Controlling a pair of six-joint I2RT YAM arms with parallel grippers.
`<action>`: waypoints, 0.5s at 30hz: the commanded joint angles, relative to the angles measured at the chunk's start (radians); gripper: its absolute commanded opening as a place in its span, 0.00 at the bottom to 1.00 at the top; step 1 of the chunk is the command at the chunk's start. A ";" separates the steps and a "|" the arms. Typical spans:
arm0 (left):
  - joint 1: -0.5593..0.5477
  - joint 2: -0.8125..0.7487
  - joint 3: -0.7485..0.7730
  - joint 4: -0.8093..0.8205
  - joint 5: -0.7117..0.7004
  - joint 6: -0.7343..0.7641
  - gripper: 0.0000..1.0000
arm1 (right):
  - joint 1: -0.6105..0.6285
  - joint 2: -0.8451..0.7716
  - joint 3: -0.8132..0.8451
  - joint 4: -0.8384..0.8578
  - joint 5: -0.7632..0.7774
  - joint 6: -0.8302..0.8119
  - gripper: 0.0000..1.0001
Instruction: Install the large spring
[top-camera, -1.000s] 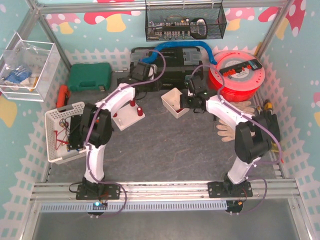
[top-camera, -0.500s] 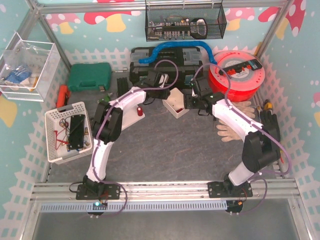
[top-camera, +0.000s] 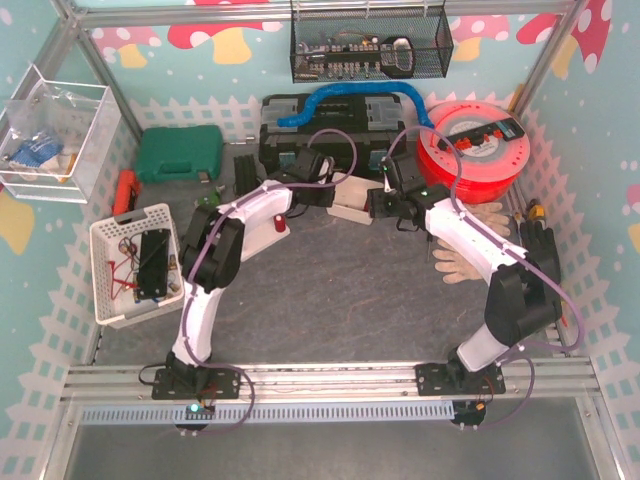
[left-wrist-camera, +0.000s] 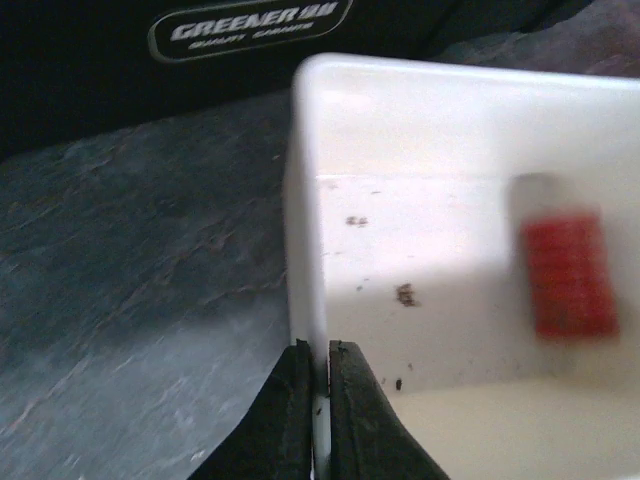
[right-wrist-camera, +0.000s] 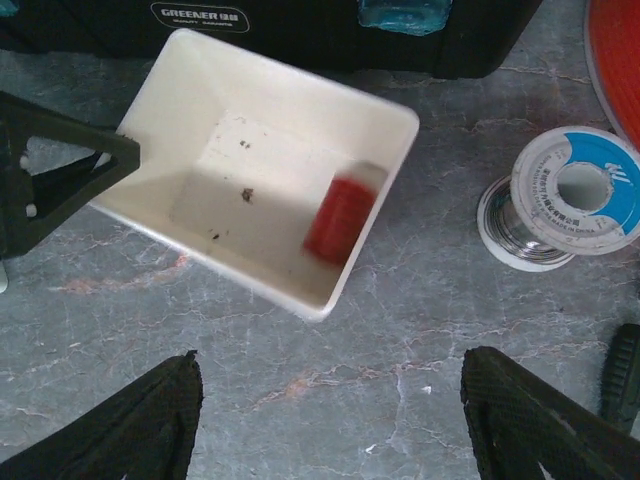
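Arms meet at the back of the bench (top-camera: 330, 300) when you look down from above. The left claw (top-camera: 329, 197) sits at one edge of a small white tray (top-camera: 353, 206) and the right claw (top-camera: 379, 204) hangs just beside the tray's other edge, both in front of a black toolbox (top-camera: 330, 125).

From the left wrist, that claw is clamped on the tray's thin wall, one finger inside and one outside. The large spring (left-wrist-camera: 568, 275) lies on the tray floor, a short red cylinder, blurred, with faint ribbing.

From the right wrist, its claw stands wide apart above bare bench, gripping nothing. The spring rests inside the tray against its right-hand wall. A solder spool (right-wrist-camera: 560, 195) sits on the bench near the tray, not touching it.
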 joint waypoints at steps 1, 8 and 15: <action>-0.039 -0.097 -0.082 -0.013 -0.099 -0.117 0.06 | -0.006 0.004 -0.002 0.017 -0.049 0.012 0.72; -0.080 -0.185 -0.198 -0.011 -0.130 -0.265 0.00 | -0.006 0.082 0.054 0.016 -0.097 0.046 0.68; -0.083 -0.202 -0.249 0.003 -0.116 -0.341 0.00 | -0.006 0.229 0.207 -0.047 -0.077 0.114 0.49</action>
